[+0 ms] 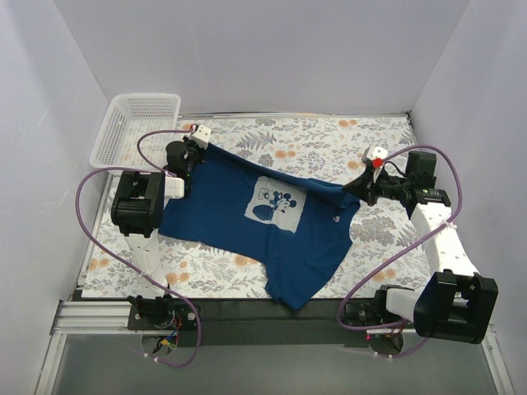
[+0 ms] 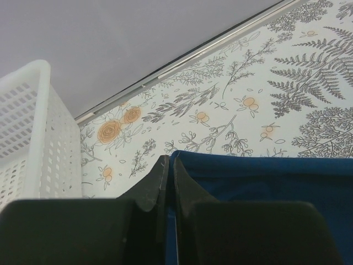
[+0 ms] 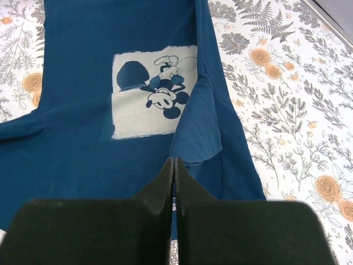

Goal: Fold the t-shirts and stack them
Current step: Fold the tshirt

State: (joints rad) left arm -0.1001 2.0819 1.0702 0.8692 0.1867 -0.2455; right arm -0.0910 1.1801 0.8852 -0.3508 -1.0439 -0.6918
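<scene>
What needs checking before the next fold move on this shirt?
1. Hold of the left gripper on the t-shirt: ok, shut on its edge.
2. Hold of the right gripper: ok, shut on the cloth.
3. Face of the print: ok, facing up.
4. Cloth flat: not ok, a ridge runs beside the print.
5. Cloth fully on the table: not ok, one end hangs over the near edge.
6. Gap to the basket: ok, it sits apart at the far left corner.
</scene>
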